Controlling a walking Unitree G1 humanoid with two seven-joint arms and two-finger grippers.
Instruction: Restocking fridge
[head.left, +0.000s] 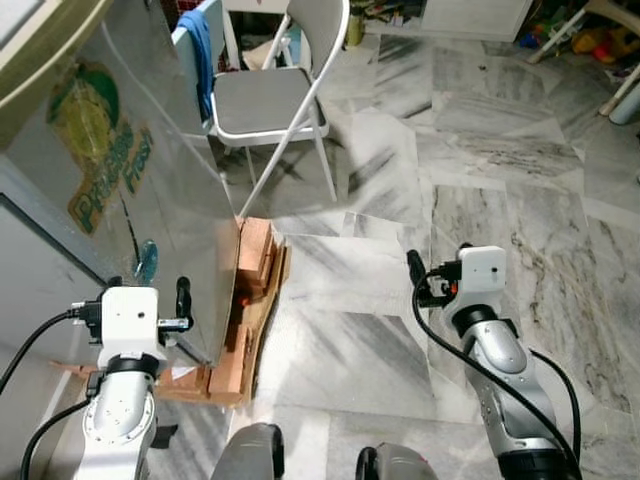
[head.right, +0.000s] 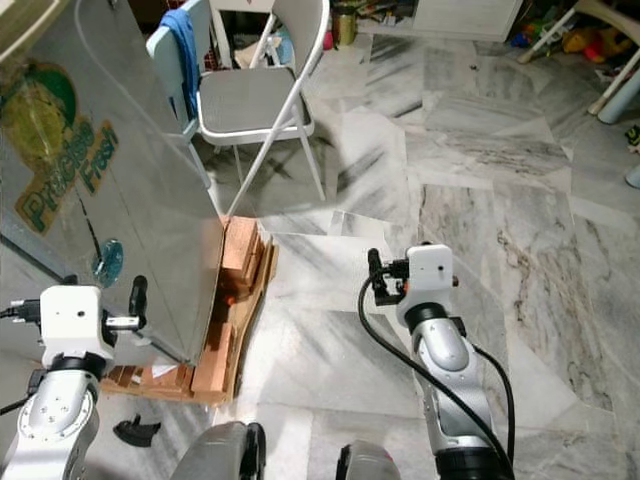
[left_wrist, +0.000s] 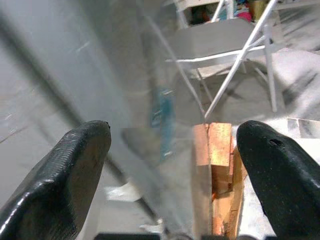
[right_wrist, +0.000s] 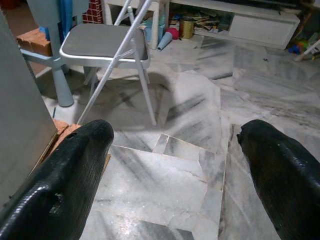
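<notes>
A marble floor (head.left: 380, 330) fills most of what is seen from the head camera, and the fridge (head.left: 120, 180) stands at the robot's left as a tall grey metal body with a green logo (head.left: 100, 160) on its door front. The fridge is raised on a wooden pallet (head.left: 255, 300), whose stacked boards show at its near corner. Behind it a grey folding chair (head.left: 265, 105) is seen, with a blue cloth (head.left: 200, 50) hung on a second, pale blue chair (head.right: 165, 50) beside it. Toys and low white furniture are glimpsed at the far edge of the room.

The step in hand is judged to be the approach to the fridge: it appears shut from this side, and nothing to be stocked is seen in any picture. No open compartment, shelf or container is shown, so their contents cannot be told.

The left end effector (head.left: 183, 300) is held just beside the fridge's door front, its two black fingers (left_wrist: 60, 180) spread wide with nothing between them. The right end effector (head.left: 418, 275) is raised over bare floor, well apart from the fridge, its fingers (right_wrist: 75, 170) likewise spread wide and empty.

The next move is judged to call for the door edge to be reached, which is visible here, and for the body to be turned toward the fridge's front.
</notes>
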